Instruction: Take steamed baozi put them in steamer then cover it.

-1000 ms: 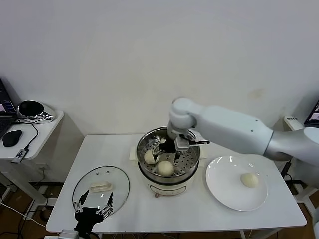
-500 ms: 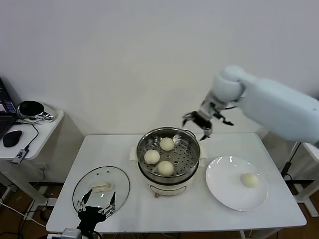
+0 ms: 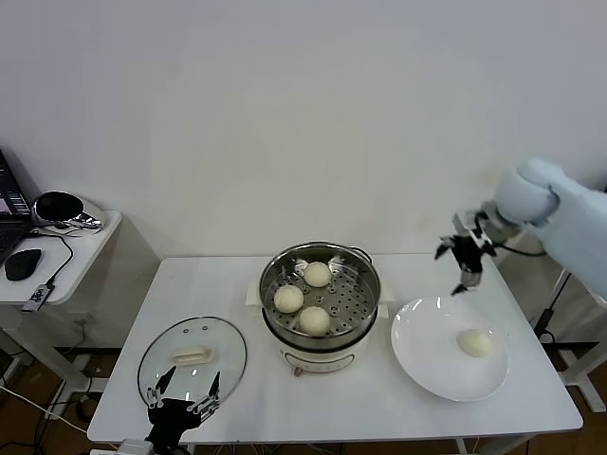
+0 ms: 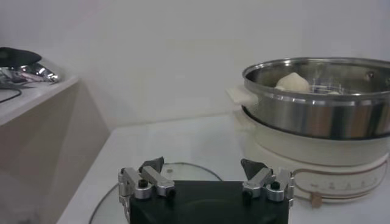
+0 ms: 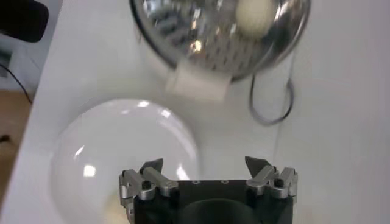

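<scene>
Head view shows what has changed: a second ago my right claw [image 3: 462,263] was down inside the steamer [image 3: 321,305] beside two baozi, and now it has swung out and hangs in the air over the far edge of the white plate [image 3: 417,353], its fingers spread and holding nothing. Three baozi sit on the perforated tray, one at the back [image 3: 317,274], one toward my left [image 3: 288,299] and one at the front [image 3: 314,320], so I judge the third bun delivered and released. The last baozi [image 3: 475,342] lies alone on the plate, near and below my right claw, and I take it as my next pick. The cover [image 3: 193,358] rests flat on the worktop [image 3: 379,408] well to the left of the steamer, handle up, not yet used. My left claw [image 3: 182,400] waits at the near edge of that cover, fingers released and empty. Right wrist view adds what the head camera cannot: it looks straight down past my spread fingers [image 5: 149,176] onto the plate [image 5: 109,152], with the steamer [image 5: 207,30] beyond and one bun [image 5: 255,15] in it. Left wrist view gives the steamer's side [image 4: 317,112], its steel wall on the cream base, and a bun top [image 4: 294,82] peeking over the rim.
</scene>
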`<control>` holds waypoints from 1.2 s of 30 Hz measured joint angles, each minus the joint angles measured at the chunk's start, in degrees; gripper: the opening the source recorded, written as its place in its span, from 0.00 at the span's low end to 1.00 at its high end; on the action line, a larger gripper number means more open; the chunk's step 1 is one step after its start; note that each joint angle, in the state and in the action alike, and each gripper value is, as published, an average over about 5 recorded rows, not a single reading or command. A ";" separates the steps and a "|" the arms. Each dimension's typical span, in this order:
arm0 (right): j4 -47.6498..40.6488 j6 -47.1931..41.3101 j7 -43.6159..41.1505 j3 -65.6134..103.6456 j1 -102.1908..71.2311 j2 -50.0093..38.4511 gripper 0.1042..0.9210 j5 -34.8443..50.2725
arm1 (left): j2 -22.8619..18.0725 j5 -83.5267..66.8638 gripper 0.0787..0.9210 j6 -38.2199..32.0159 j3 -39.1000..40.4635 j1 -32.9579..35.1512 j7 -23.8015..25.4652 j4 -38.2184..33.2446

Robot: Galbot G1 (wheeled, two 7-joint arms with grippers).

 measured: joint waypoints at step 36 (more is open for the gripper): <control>-11.74 1.88 7.25 16.98 -26.32 3.88 0.88 -15.76 | -2.07 1.53 0.88 0.16 0.42 1.77 -0.22 1.18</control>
